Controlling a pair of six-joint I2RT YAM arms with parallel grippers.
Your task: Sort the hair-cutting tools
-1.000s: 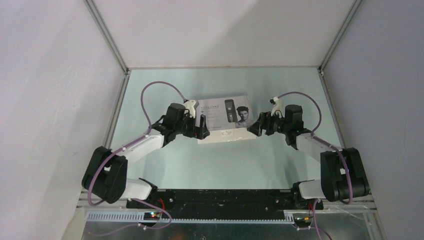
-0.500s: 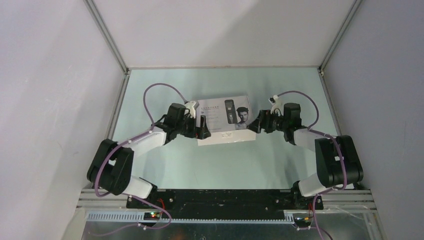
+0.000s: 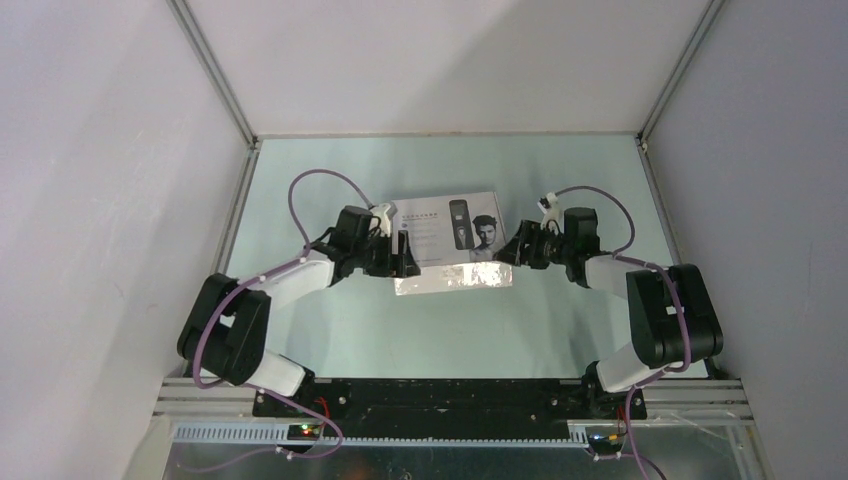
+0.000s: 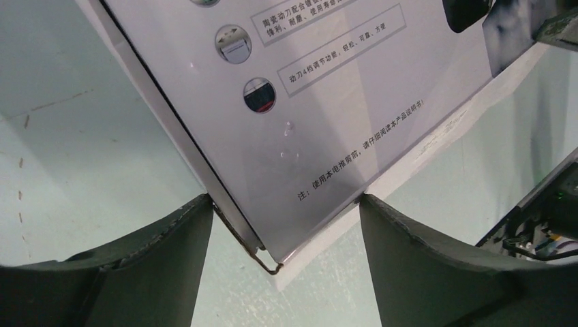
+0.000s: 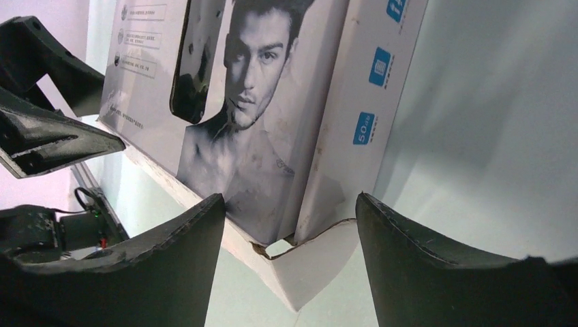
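Now, my left gripper [image 4: 284, 197]: apart, straddling white box [image 4: 307, 136] corner.
My right gripper [image 5: 290, 196]: apart, astride opposite corner.
Walls [image 3: 90, 200]: well apart from box.

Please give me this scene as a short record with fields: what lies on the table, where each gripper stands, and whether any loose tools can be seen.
surface: pale green table
object: white flat cardboard box with a printed man's face, lying on the table
left gripper: fingers astride the box's near left corner; grip unclear
right gripper: fingers astride the box's near right corner; grip unclear
loose hair-cutting tools: none in view
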